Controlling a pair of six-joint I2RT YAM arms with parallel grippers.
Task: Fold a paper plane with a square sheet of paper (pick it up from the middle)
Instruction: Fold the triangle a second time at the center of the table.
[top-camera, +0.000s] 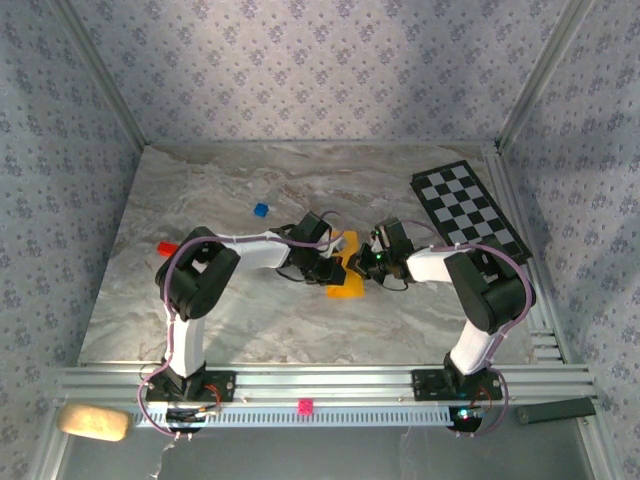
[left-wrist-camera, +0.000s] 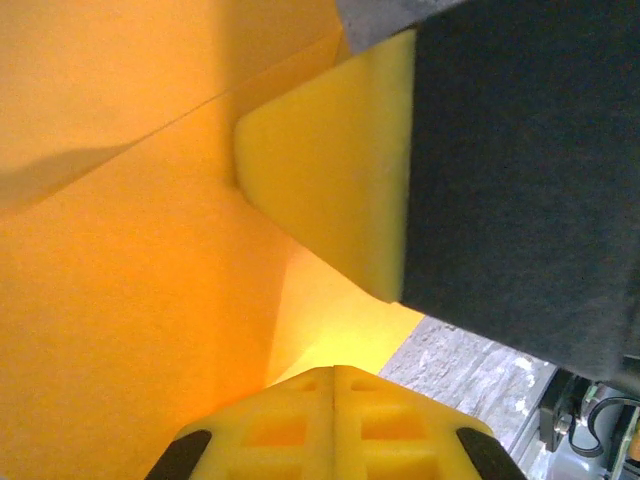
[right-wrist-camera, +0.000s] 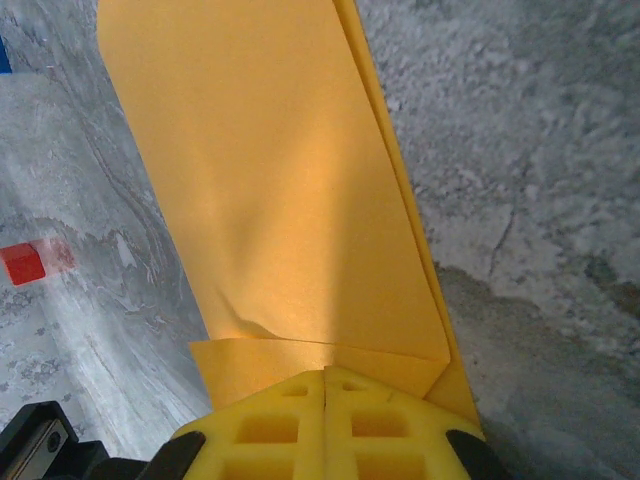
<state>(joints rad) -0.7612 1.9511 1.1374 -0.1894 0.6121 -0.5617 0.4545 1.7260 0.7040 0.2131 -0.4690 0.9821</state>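
Right wrist view shows the right end effector (right-wrist-camera: 325, 375) with its two fingers closed together on the near end of the square sheet of paper (right-wrist-camera: 280, 180), which is folded to a long narrow shape over the middle of the counter (right-wrist-camera: 520, 150) between both arms. Left end effector (left-wrist-camera: 333, 375) has its fingers closed as well, at the paper's edge, so I judge both are pinching it. For a good fold, one side should hold firm while the other draws the flap slowly along the crease, because such thin paper wrinkles easily, as the small dent near the right fingers shows
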